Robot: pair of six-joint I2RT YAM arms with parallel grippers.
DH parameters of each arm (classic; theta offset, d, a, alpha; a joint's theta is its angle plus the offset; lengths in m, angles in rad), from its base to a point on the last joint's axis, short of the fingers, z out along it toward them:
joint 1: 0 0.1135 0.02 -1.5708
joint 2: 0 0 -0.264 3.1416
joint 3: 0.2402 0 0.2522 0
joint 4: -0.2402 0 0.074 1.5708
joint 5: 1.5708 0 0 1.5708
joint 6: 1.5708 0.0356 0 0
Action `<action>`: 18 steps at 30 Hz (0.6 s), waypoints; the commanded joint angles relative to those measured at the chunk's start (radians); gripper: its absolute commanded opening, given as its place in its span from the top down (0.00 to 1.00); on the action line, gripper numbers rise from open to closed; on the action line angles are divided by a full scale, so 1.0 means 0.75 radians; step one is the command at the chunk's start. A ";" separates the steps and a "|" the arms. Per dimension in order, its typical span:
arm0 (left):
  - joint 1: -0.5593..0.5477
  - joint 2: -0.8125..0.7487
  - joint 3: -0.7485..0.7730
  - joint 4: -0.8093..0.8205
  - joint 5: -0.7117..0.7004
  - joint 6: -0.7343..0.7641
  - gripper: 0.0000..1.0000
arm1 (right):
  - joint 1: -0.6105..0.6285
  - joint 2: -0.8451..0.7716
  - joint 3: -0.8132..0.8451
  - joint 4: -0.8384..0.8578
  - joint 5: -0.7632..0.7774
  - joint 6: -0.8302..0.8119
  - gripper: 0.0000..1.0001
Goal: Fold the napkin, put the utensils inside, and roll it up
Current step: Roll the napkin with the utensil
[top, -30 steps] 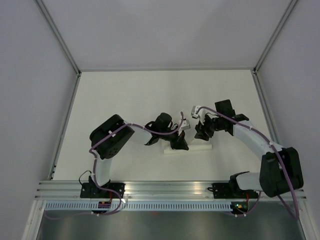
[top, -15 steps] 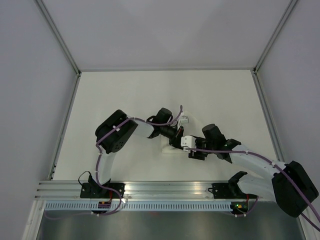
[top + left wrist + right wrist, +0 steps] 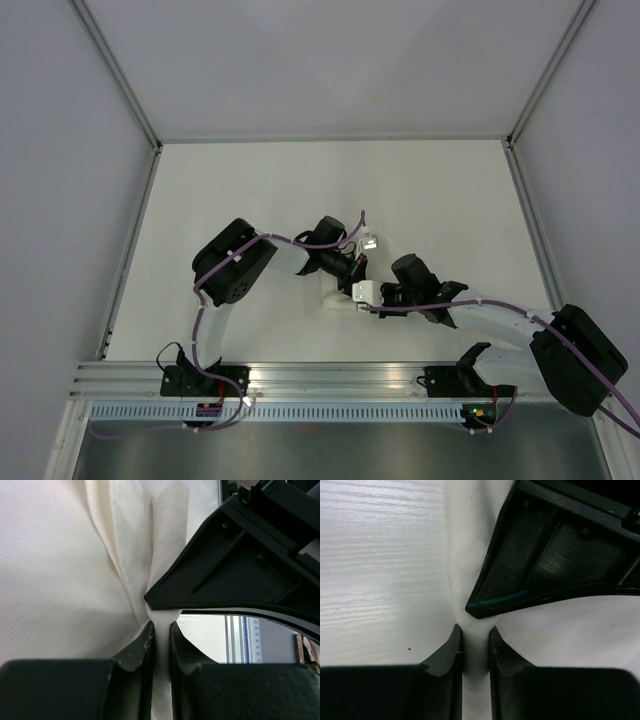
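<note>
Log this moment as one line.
left gripper: shut on napkin | right gripper: shut on napkin | tips close together

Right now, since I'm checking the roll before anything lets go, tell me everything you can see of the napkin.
The napkin is plain off-white woven cloth, soft and creased into long folds. From above it shows as a partly spread cloth near the middle of the table, mostly hidden under the two tools. A gathered ridge of it is pinched in the shut left tool, and the right tool clamps another pleat close beside it. Its ends and inside cannot be seen.
</note>
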 commanded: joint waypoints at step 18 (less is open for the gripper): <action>0.015 -0.441 -0.284 0.148 -0.487 -0.119 0.63 | -0.159 0.243 0.202 -0.358 -0.225 -0.078 1.00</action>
